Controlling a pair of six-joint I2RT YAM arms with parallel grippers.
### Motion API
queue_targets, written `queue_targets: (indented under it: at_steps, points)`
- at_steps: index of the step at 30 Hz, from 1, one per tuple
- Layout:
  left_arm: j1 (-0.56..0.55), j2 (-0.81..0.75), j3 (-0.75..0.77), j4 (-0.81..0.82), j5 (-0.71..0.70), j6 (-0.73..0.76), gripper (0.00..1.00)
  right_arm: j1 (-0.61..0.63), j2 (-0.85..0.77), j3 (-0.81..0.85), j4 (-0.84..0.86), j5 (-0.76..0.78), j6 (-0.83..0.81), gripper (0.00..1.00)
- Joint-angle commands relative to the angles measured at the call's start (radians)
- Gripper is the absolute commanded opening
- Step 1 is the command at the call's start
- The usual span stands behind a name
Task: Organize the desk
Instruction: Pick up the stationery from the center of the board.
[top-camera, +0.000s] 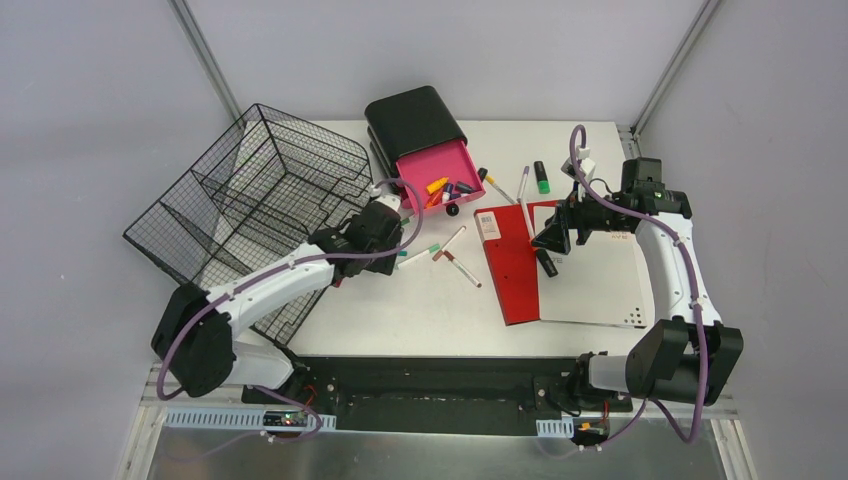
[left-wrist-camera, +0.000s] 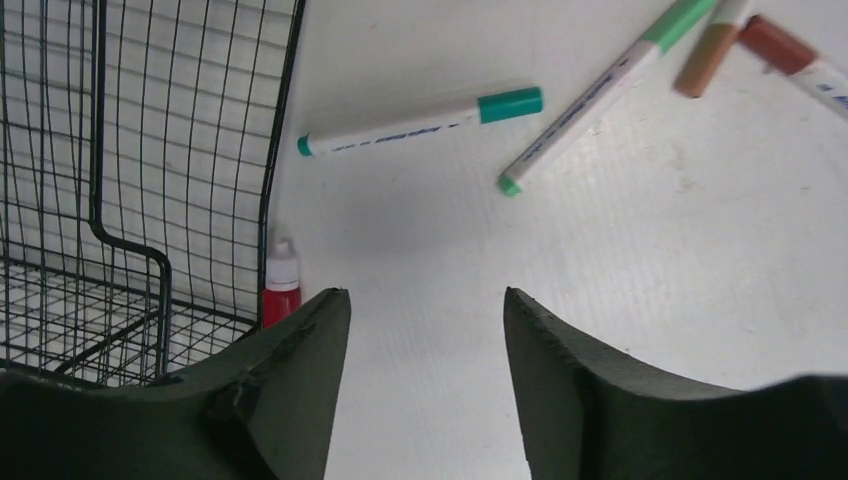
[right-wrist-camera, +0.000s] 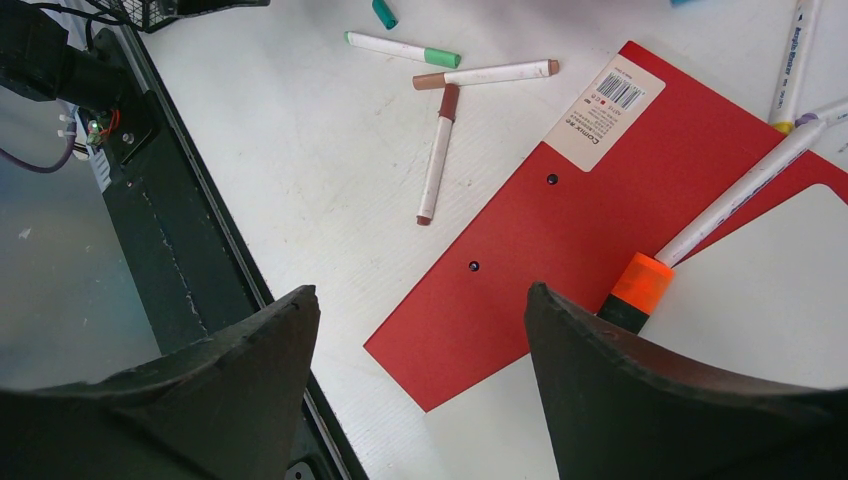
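Seen from above, the white worktop (top-camera: 420, 310) fills the middle of the scene, fixed and rigid. I judge it is nothing to lift, so the handling falls on the loose things it carries. A wire basket (top-camera: 250, 200) leans at its 10 o'clock, an open pink drawer (top-camera: 432, 160) sits at 12 o'clock, and a red folder (top-camera: 510, 265) lies toward 3 o'clock. My left pincer (left-wrist-camera: 425, 300) hangs released and empty above bare surface, with a green-capped marker (left-wrist-camera: 420, 120) lying at its 12 o'clock. My right pincer (right-wrist-camera: 420, 295) is also spread and empty, over the folder. The markers look light, stiff and smooth, likely to roll; I would take one across mid-barrel.
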Motion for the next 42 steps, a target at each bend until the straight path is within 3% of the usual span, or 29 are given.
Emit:
queue_targets:
  at_steps: [1, 8, 18, 26, 42]
  points:
    - [0.004, 0.073, 0.001, -0.071, -0.125, -0.082, 0.57, 0.005, -0.017, 0.023, 0.019, -0.032, -0.008, 0.78]
    - [-0.002, 0.182, 0.029, -0.104, -0.181, -0.114, 0.46, 0.007, -0.011, 0.023, 0.017, -0.029, -0.009, 0.78]
    - [-0.004, 0.274, 0.081, -0.265, -0.272, -0.261, 0.47, 0.009, -0.004, 0.026, 0.014, -0.026, -0.014, 0.78]
    - [-0.003, 0.448, 0.201, -0.465, -0.384, -0.421, 0.49, 0.012, -0.002, 0.027, 0.008, -0.024, -0.018, 0.78]
    - [0.036, 0.546, 0.244, -0.504, -0.361, -0.44, 0.52, 0.014, 0.008, 0.031, 0.001, -0.021, -0.025, 0.78]
